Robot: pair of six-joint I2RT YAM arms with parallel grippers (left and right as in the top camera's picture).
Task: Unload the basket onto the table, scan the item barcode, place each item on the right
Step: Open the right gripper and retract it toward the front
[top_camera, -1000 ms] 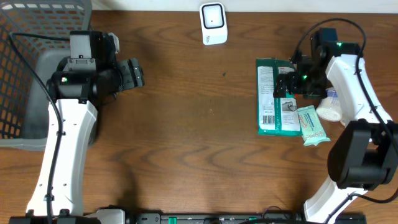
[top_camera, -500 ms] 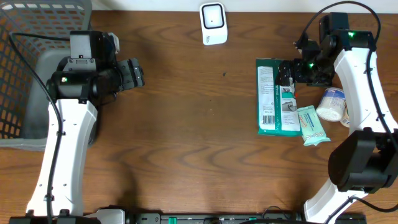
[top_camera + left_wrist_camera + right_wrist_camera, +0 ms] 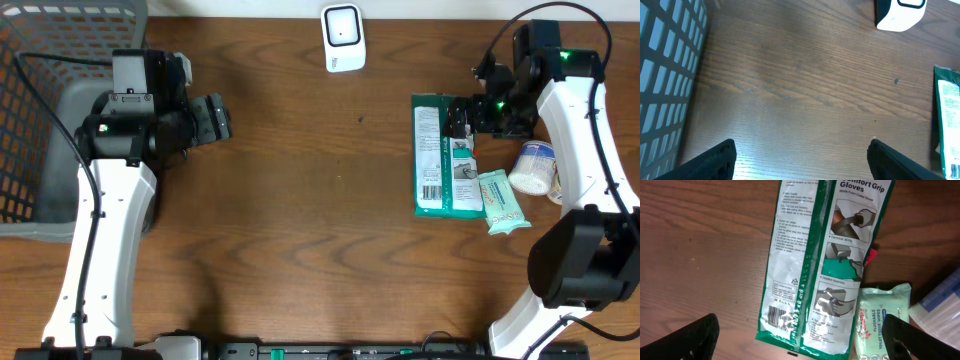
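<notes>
Risk, prob.: flat green-and-white plastic glove packet [image 3: 445,155] lies flush on wooden table [image 3: 320,220] near its right edge w/ pale-green wipes pack [image 3: 500,200] touching its near-right corner, so right gripper [image 3: 462,118], jaws wide apart & empty above packet's far end, may skid it or drag wipes along. Bare wood runs from packet to white box scanner [image 3: 342,38] at far edge; left gripper [image 3: 215,118], also apart & empty, hangs by grey mesh basket [image 3: 30,120].

My table [image 3: 300,200] is dark wood, grained, faintly shiny. The gloves packet [image 3: 815,265] is glossy plastic film, crinkled; the wipes pack [image 3: 880,325] likewise. The basket [image 3: 30,120], upper left overhead, looks matt grey plastic lattice.
</notes>
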